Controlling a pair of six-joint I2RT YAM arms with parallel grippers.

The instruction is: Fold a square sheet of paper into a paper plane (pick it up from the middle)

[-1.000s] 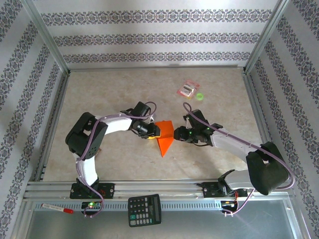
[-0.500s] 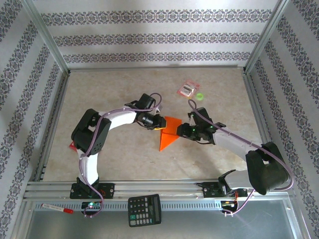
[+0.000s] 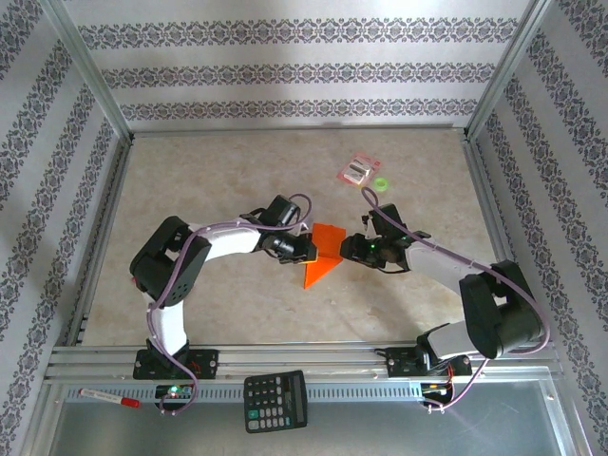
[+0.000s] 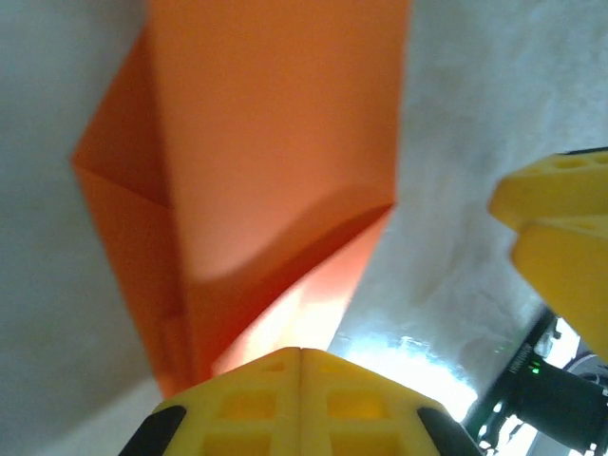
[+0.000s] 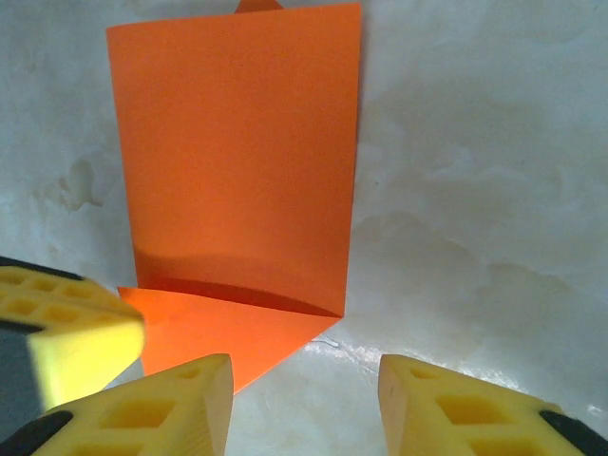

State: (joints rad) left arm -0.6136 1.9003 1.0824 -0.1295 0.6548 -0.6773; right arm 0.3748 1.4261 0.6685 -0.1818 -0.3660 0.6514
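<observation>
The square sheet of paper, bright orange, lies partly folded on the table: a triangular lower layer pointing toward the arms and a rectangular flap standing up from the crease. It is not a slim dart shape. My left gripper sits at the sheet's left edge; in its wrist view the yellow fingers meet with no gap and the paper runs right into their tips. My right gripper stands open right at the sheet's right edge.
A small pink-red packet and a green ring lie at the back right. A black calculator and a red-tipped pen rest on the metal shelf in front of the arm bases. Metal frame posts border the table.
The left gripper has moved right with the sheet's edge, and the upper flap has risen off the table. The right gripper has moved to the right, still at the paper's edge.
</observation>
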